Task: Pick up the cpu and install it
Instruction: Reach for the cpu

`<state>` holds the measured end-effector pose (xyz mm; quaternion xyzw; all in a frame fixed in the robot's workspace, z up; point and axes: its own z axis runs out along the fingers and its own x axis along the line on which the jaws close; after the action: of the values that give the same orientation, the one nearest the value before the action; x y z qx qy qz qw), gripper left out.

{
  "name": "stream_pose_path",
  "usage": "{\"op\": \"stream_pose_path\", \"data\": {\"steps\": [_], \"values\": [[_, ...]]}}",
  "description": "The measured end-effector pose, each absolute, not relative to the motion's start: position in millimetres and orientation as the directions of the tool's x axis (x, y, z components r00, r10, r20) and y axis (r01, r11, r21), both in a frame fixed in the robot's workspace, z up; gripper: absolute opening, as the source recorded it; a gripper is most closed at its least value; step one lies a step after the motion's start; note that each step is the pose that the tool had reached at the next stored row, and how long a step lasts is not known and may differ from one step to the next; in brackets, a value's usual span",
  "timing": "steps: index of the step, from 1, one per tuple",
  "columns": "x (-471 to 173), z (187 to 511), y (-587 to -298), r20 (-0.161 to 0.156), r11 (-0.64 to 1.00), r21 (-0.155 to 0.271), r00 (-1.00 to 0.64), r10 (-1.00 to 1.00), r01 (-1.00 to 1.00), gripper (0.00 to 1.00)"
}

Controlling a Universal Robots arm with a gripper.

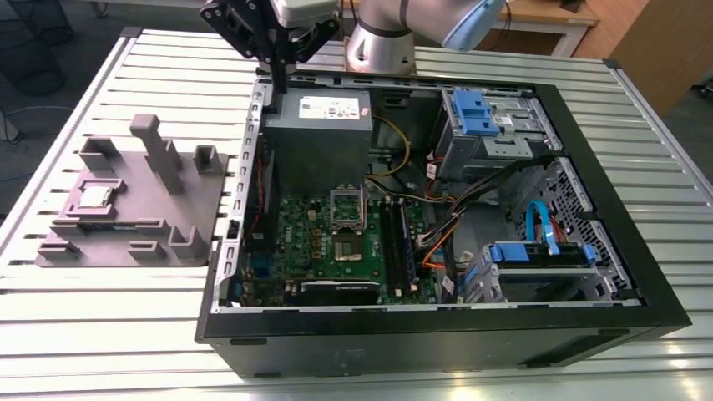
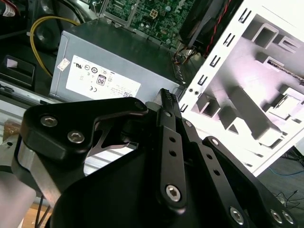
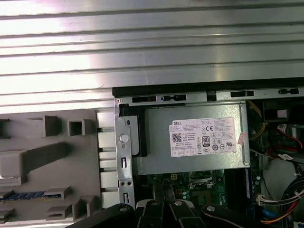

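The claw (image 1: 277, 83) (image 2: 165, 95) hangs point-down, its two fingers pressed together with nothing between them. In the exterior view its tip is at the far corner of the power supply (image 1: 317, 125) (image 2: 114, 66) (image 3: 194, 142), on the exterior view's left, right by the rim of the computer case (image 1: 446, 334). Whether it touches metal there cannot be told.

The second wrist view looks along the black fingers to the power supply's labelled face (white sticker on grey sheet metal), with a yellow cable (image 2: 33, 38) looping beside it. The first wrist view looks at that same label, with the green circuit board (image 1: 323, 251) (image 3: 185, 183) on one side of the power supply and the slatted metal table (image 1: 112, 334) (image 3: 142, 38) on the other.

The cpu (image 1: 93, 196) lies flat on the grey plastic fixture (image 1: 134, 209) (image 2: 247, 71) (image 3: 47, 156). The fixture stands on the table outside the case, well apart from the power supply toward the exterior view's left. The claw is well apart from the cpu.

The exterior view also gives the square socket (image 1: 346, 205) on the circuit board, just beside the power supply's near edge. In the first wrist view a blue strip (image 3: 33, 194) lies in a slot of the fixture.
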<state>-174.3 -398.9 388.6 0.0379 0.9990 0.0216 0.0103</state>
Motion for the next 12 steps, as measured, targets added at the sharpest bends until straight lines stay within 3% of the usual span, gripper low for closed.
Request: {"op": "stream_pose_path", "data": {"steps": [12], "values": [[-177.8,388.0,-398.9,-0.018,0.996,0.044,-0.997,0.076,0.075,0.10]]}}
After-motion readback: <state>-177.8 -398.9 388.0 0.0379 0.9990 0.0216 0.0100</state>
